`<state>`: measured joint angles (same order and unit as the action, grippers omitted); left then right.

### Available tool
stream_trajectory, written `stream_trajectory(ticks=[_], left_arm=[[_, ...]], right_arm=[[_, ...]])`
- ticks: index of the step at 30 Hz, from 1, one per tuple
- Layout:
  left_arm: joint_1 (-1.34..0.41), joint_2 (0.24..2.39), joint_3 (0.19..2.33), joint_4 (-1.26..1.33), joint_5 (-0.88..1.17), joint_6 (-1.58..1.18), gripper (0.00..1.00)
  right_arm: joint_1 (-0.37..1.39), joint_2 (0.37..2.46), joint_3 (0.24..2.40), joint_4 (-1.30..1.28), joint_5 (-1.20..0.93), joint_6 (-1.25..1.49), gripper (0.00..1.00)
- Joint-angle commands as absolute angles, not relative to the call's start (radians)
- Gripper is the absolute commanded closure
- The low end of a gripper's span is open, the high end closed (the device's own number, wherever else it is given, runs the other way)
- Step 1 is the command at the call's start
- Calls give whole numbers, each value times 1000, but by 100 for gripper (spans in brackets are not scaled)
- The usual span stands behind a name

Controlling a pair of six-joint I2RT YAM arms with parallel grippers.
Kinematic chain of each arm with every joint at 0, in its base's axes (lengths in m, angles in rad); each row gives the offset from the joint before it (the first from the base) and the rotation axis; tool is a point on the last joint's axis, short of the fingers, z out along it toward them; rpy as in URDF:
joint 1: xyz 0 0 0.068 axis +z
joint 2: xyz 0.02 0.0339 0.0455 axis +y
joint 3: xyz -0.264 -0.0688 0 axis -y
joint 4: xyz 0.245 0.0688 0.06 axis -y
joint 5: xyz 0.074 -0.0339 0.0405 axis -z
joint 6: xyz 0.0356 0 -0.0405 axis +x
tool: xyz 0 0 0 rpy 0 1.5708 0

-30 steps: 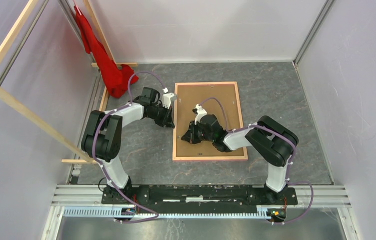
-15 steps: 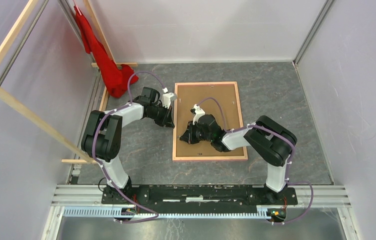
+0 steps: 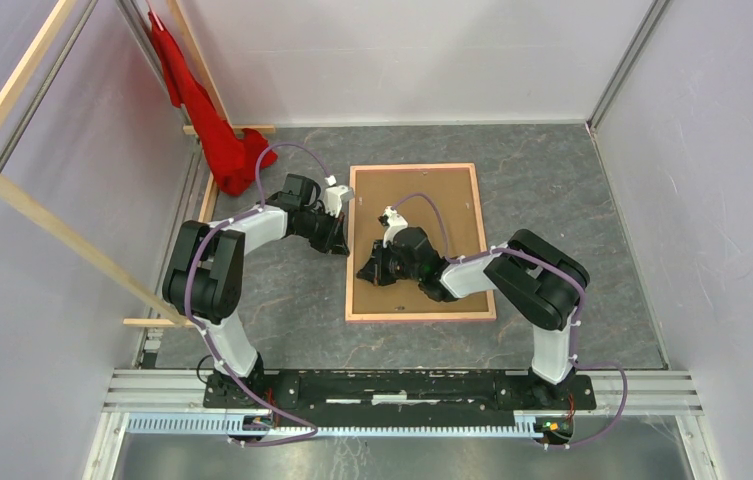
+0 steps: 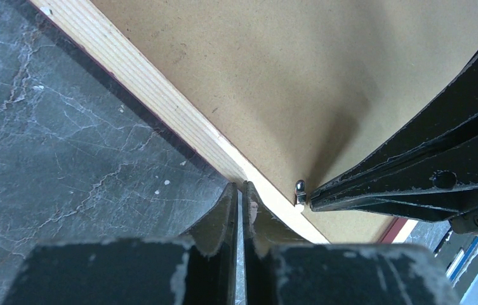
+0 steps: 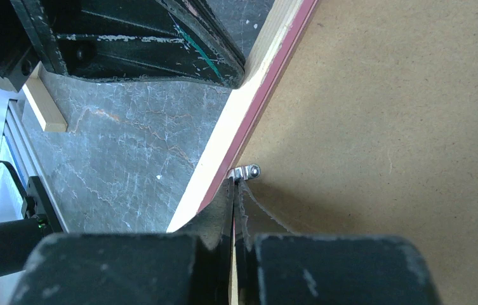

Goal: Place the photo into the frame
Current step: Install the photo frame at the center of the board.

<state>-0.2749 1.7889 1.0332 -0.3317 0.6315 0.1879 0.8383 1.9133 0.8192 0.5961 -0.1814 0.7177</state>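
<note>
Frame: thin pale-wood rectangle, face down, flat brown board inside.
Left pincer: clenched, tips at rail.
Right pincer: clenched at small metal tab.

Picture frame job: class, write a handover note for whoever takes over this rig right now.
Left gripper: shut, tips at the left rail of the thin pale-wood rectangular frame.
Right gripper: shut, tip at a small metal tab.
Frame lies back-up on the grey table, brown cardboard backing board inside.
Photo: not visible.
Done: board in place.
Left: probably securing the tabs.
</note>
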Motion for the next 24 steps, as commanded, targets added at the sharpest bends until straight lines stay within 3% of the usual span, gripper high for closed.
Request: stream_trajectory(ticks=[1, 24], left_arm=[[-298, 1804, 1011, -296, 615, 180, 92], [-310, 1811, 1011, -299, 619, 192, 95]], right_arm=[[844, 1949, 832, 530, -132, 708, 100], [845, 1977, 854, 527, -92, 714, 100]])
